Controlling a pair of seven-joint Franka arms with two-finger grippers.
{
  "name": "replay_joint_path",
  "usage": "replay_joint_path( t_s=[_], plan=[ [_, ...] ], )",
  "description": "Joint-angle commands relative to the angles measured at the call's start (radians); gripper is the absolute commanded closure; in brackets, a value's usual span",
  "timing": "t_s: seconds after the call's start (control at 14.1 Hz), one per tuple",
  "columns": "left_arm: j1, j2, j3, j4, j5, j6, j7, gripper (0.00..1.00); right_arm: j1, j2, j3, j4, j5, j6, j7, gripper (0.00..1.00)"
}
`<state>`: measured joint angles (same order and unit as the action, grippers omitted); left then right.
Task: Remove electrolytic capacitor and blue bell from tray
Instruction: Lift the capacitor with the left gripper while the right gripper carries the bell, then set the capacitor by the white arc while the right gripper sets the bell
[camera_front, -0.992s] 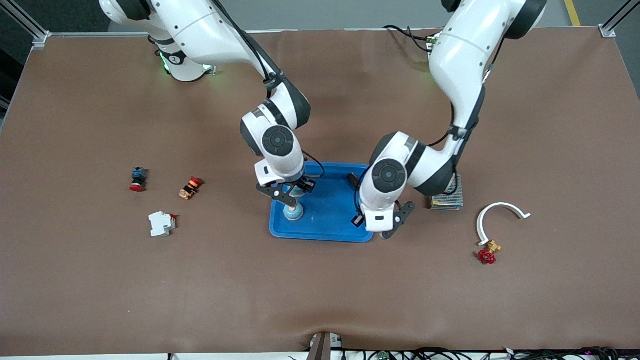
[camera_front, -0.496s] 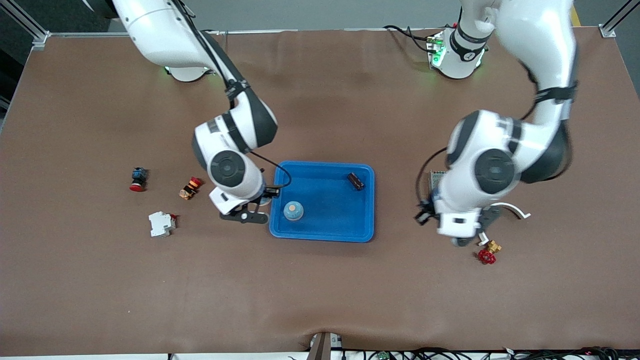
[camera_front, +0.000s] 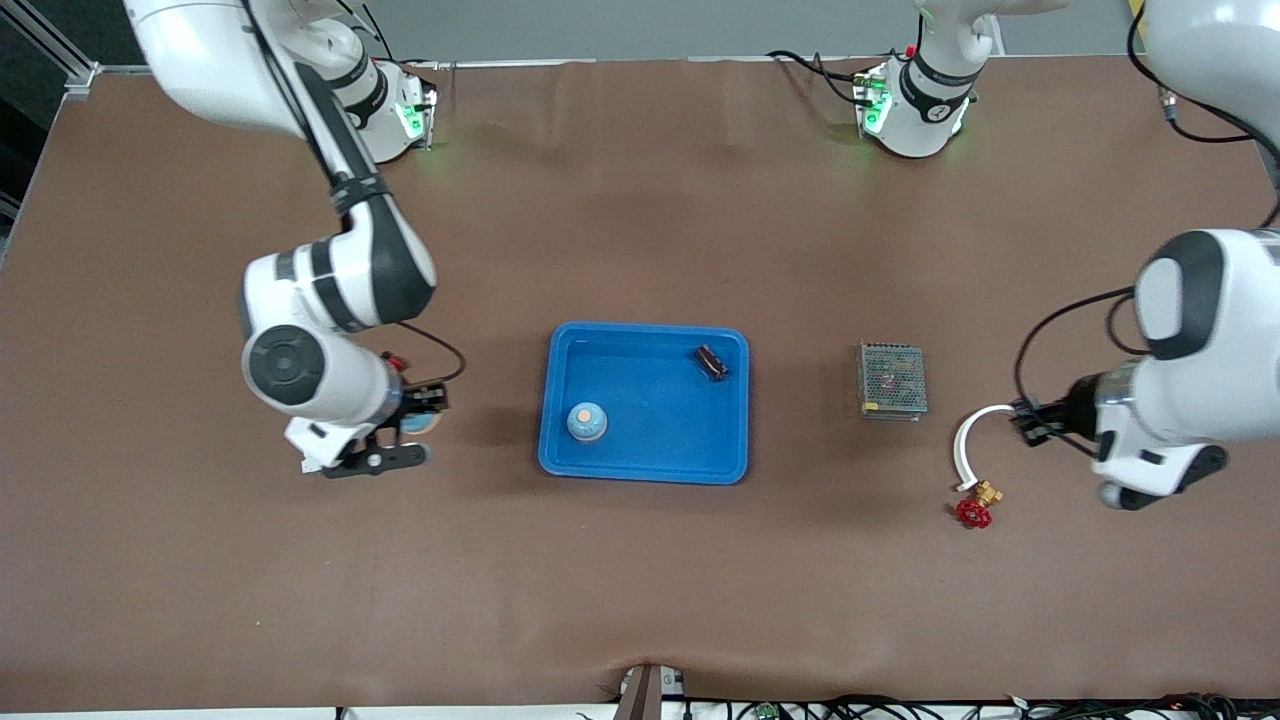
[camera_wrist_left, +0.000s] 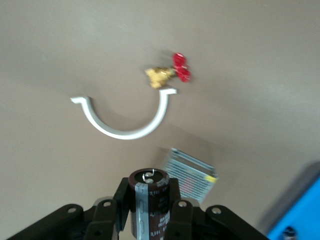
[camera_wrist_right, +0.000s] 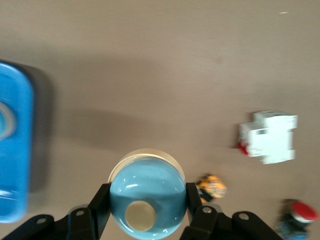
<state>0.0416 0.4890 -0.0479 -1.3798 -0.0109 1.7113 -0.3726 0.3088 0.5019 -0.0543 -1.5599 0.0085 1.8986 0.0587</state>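
Observation:
My right gripper is shut on a blue dome bell with a tan button. In the front view this gripper is over the table beside the blue tray, toward the right arm's end. My left gripper is shut on a dark cylindrical capacitor, held upright. In the front view it is over the table next to a white curved piece. A second blue bell and a small dark capacitor lie in the tray.
A metal mesh power supply lies beside the tray toward the left arm's end. A brass valve with a red handle lies by the curved piece. The right wrist view shows a white breaker, an orange button and a red button.
Both arms have swung away from the tray, the right toward its end of the table and the left toward its own. The bell and capacitor in the tray have not moved.

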Motion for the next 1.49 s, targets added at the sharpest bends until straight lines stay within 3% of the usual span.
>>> replay_joint_path(
  t_s=[0.0, 0.21, 0.35, 0.57, 0.85, 1.13, 1.42],
  plan=[
    [0.034, -0.026, -0.009, -0.05, -0.018, -0.016, 0.084, 0.86, -0.072, -0.06, 0.021, -0.063, -0.027, 0.013, -0.123, 1.0],
    [0.088, -0.104, -0.01, -0.183, -0.017, 0.054, 0.202, 0.86, -0.164, -0.063, 0.021, -0.119, -0.028, 0.093, -0.297, 1.0],
    [0.142, -0.222, -0.018, -0.402, -0.026, 0.236, 0.288, 0.86, -0.232, -0.068, 0.021, -0.195, -0.028, 0.218, -0.423, 1.0],
    [0.138, -0.297, -0.029, -0.574, -0.053, 0.37, 0.284, 0.86, -0.327, -0.057, 0.021, -0.261, -0.028, 0.356, -0.578, 1.0],
    [0.136, -0.385, -0.067, -0.807, -0.063, 0.583, 0.232, 0.86, -0.424, -0.019, 0.025, -0.264, -0.016, 0.396, -0.687, 1.0],
    [0.135, -0.369, -0.15, -0.922, -0.064, 0.763, 0.12, 0.86, -0.491, 0.039, 0.028, -0.266, 0.06, 0.433, -0.791, 1.0],
    [0.133, -0.313, -0.153, -0.952, -0.029, 0.832, 0.112, 0.86, -0.522, 0.095, 0.028, -0.261, 0.122, 0.476, -0.862, 1.0]
  ],
)
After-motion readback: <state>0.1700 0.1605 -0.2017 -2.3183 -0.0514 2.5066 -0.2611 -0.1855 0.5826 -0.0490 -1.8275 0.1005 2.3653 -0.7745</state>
